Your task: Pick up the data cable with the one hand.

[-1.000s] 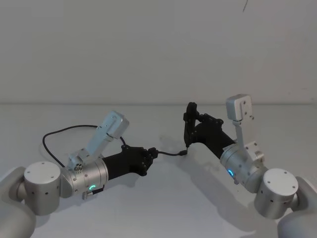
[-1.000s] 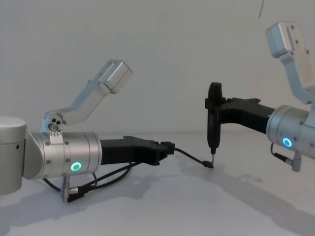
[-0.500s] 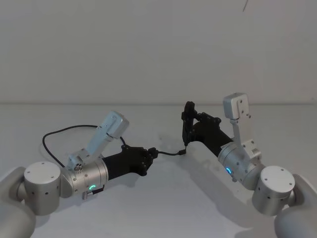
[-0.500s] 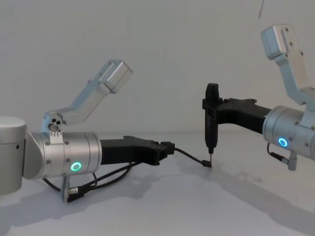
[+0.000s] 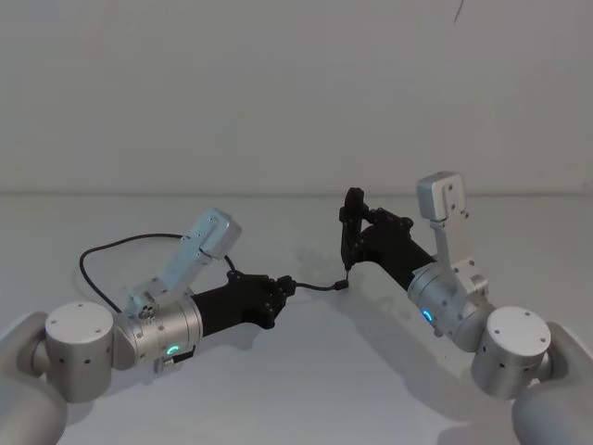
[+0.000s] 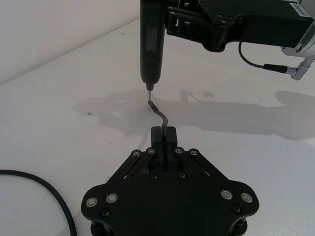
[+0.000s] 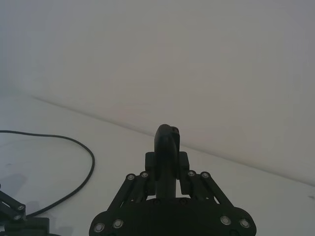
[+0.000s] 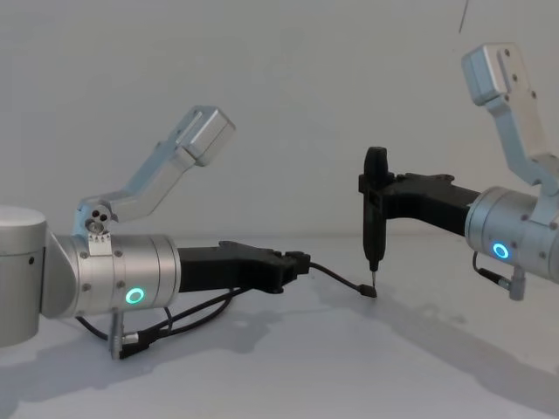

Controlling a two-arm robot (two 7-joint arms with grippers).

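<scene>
Black cable runs through the whole scene: the data cable (image 5: 111,248) loops out on the white table (image 5: 306,389) to the far left of the left arm, passes back under that arm, and comes out again at the left gripper (image 5: 283,286). That gripper lies low and nearly level near the middle of the table, its jaws together on the cable just behind one plug, so a short stiff stub of lead sticks out to the right and bends down until its tip (image 8: 370,293) hangs just above or on the table; which of the two cannot be told. In the left wrist view the pads (image 6: 170,132) pinch the lead squarely, which suggests the grip was chosen close to the end so that the plug can be aimed and not flop.

Facing it from the right, the right gripper (image 8: 375,185) is clamped on a slim black pen-like tool (image 8: 374,218), held upright with its fine point directly over the cable's tip, touching it or nearly so. Its upright pose looks meant to meet the plug end-on.

The one-handed hold looks secured, though most of the cable rests on the table and lifting remains.
</scene>
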